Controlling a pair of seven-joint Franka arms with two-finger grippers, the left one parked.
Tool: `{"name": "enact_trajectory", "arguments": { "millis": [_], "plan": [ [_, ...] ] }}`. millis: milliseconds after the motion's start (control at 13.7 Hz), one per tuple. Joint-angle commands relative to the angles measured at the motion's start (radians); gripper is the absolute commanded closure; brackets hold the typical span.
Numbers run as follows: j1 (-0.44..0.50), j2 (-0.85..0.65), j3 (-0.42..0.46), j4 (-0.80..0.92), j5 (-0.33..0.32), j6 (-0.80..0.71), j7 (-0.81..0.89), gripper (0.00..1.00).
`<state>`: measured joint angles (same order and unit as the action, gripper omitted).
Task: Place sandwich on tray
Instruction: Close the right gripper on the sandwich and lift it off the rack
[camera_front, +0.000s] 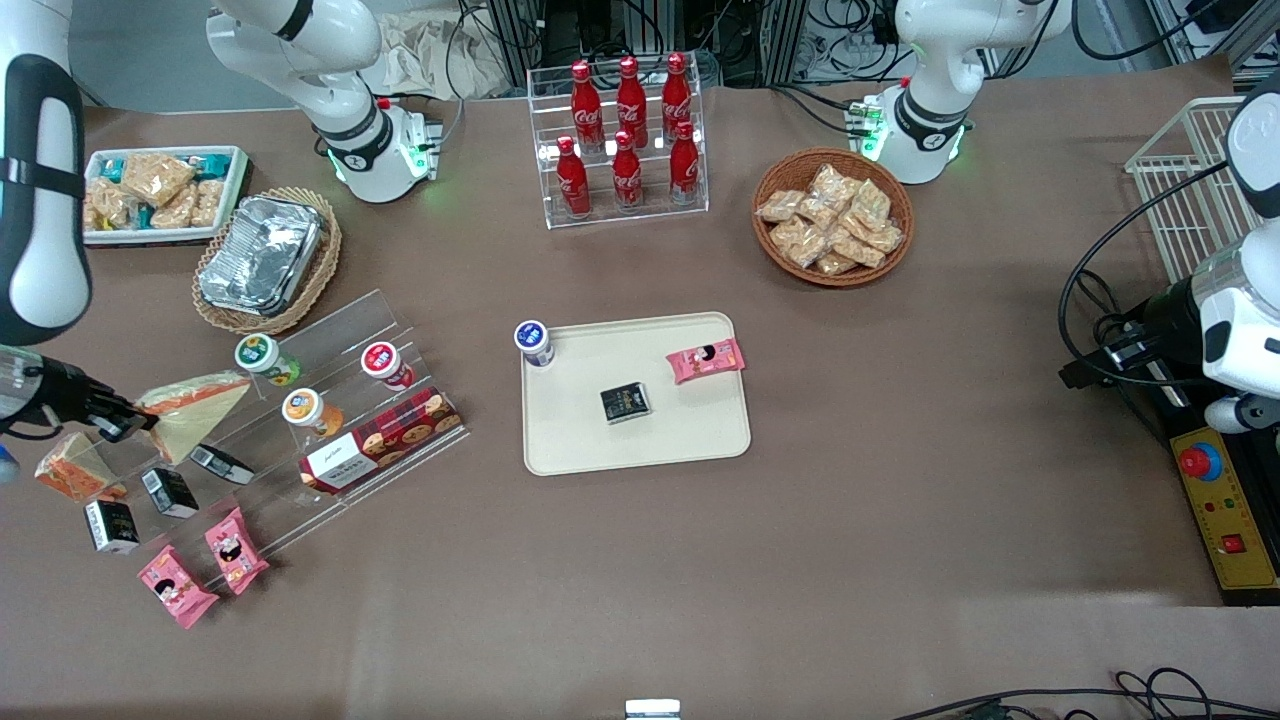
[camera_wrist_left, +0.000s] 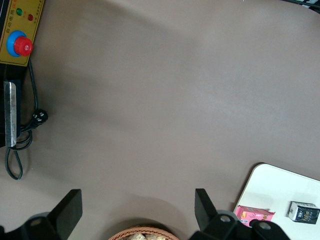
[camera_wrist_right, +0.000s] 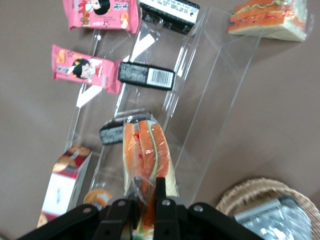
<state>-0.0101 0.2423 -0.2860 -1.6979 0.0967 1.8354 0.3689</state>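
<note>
A brown bench (camera_wrist_left: 165, 100) is seen; on a corner of the tray (camera_wrist_left: 280, 187), a pink snack packet (camera_wrist_left: 254, 215) and a small black carton (camera_wrist_left: 304, 212) are carried.

A brown table covering (camera_front: 640, 560) fills the scene, evenly lit with soft pale reflections. Above its upper edge run black cables (camera_front: 830, 40) and metal framing. A white wire rack (camera_front: 1180, 180) stands toward the parked arm's end.
</note>
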Motion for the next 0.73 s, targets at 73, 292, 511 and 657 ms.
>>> {"name": "enact_trajectory", "arguments": {
  "millis": [73,292,511,657],
  "plan": [
    [0.005,0.032,0.016,0.203,0.021,-0.195,-0.004,1.0],
    [0.01,0.037,0.057,0.282,0.092,-0.269,0.072,1.0],
    [0.018,0.032,0.187,0.316,0.106,-0.301,0.34,1.0],
    [0.027,0.034,0.276,0.314,0.106,-0.292,0.528,1.0]
  ]
}}
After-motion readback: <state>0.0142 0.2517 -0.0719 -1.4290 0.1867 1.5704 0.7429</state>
